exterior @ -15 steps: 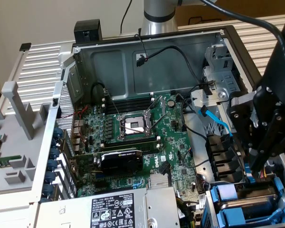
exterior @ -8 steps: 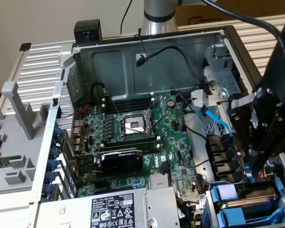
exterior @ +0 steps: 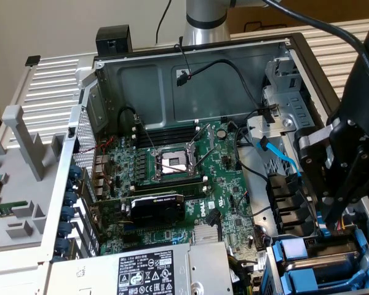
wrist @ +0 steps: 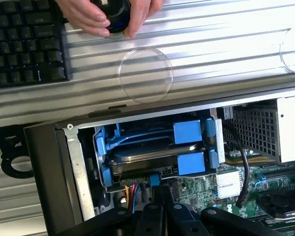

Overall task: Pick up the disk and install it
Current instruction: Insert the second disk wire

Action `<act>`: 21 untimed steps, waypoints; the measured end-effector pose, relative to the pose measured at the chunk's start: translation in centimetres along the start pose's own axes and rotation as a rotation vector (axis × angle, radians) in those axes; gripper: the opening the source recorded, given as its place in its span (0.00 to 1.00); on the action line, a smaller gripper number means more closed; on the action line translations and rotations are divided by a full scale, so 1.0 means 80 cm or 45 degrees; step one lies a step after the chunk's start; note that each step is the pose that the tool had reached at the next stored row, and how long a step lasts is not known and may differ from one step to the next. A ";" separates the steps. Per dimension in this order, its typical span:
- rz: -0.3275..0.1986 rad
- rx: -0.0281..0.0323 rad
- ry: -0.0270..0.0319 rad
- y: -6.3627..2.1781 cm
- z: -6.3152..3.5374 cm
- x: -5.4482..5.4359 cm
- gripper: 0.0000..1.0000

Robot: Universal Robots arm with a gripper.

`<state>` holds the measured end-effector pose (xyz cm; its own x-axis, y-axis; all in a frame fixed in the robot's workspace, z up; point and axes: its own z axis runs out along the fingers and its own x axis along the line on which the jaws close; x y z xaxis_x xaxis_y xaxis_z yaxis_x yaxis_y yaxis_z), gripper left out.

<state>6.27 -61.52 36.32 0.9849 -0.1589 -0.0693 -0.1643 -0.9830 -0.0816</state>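
Observation:
The disk [wrist: 152,158] lies in the drive bay at the corner of the open computer case, its silver edge showing between the blue carrier rails [wrist: 189,162]. In the exterior view the same blue-framed bay [exterior: 320,258] sits at the bottom right of the case. My gripper [wrist: 157,212] hovers just over the bay's connector end, black fingers shut together with nothing seen between them. In the exterior view the gripper [exterior: 329,203] hangs from the dark arm at the right, right above the bay.
The motherboard [exterior: 172,184] with its CPU socket [exterior: 172,163] and graphics card [exterior: 157,209] fills the case floor. A grey power supply [exterior: 154,270] sits at the front. A blue cable [exterior: 280,160] runs near the bay. Outside the case, a hand [wrist: 108,14] holds a black round object beside a keyboard [wrist: 24,44].

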 end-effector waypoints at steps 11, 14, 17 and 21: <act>-0.045 -0.0031 -0.0038 0.000 0.000 0.000 0.11; -0.085 -0.0059 -0.0071 0.000 0.000 0.000 0.11; -0.126 -0.0087 -0.0104 0.000 0.000 0.000 0.11; -0.181 -0.0126 -0.0150 0.000 0.000 0.000 0.11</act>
<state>6.29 -61.53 36.32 0.9974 -0.0170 -0.0694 -0.0226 -0.9964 -0.0817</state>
